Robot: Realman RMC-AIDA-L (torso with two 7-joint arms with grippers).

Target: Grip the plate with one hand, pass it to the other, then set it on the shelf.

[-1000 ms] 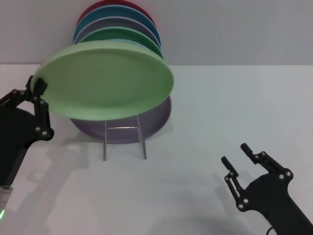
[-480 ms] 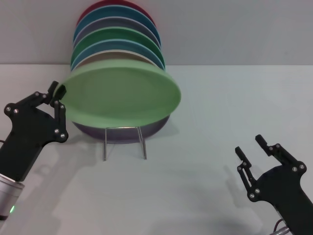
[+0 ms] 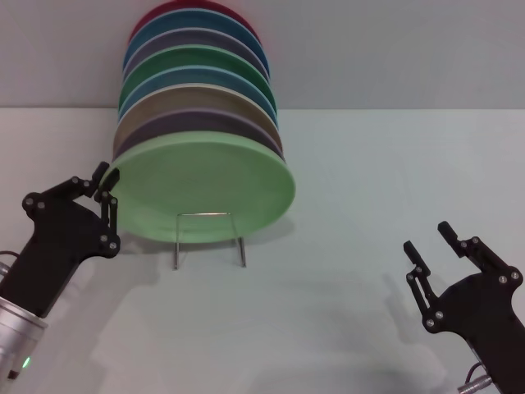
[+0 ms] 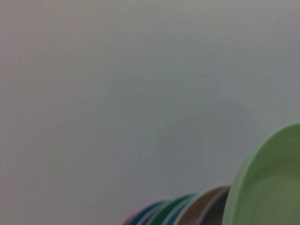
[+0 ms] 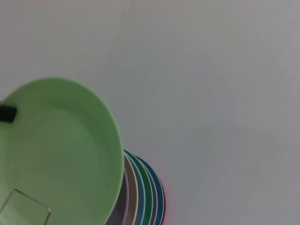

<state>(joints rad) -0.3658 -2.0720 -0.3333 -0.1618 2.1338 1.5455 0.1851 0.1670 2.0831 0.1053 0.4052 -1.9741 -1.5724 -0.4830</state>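
Pale mint-green round plate point(image 3: 201, 187) leaning frontmost in the thin chrome wire rack point(image 3: 209, 238).
Left gripper point(image 3: 107, 185) jaws pinch its rim at nine o'clock; right gripper point(image 3: 431, 246), jaws spread, hangs well apart.

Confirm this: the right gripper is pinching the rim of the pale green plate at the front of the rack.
Wrong gripper. In the head view the left gripper pinches the rim of the pale green plate at the front of the rack; the right gripper is open, off to the side.
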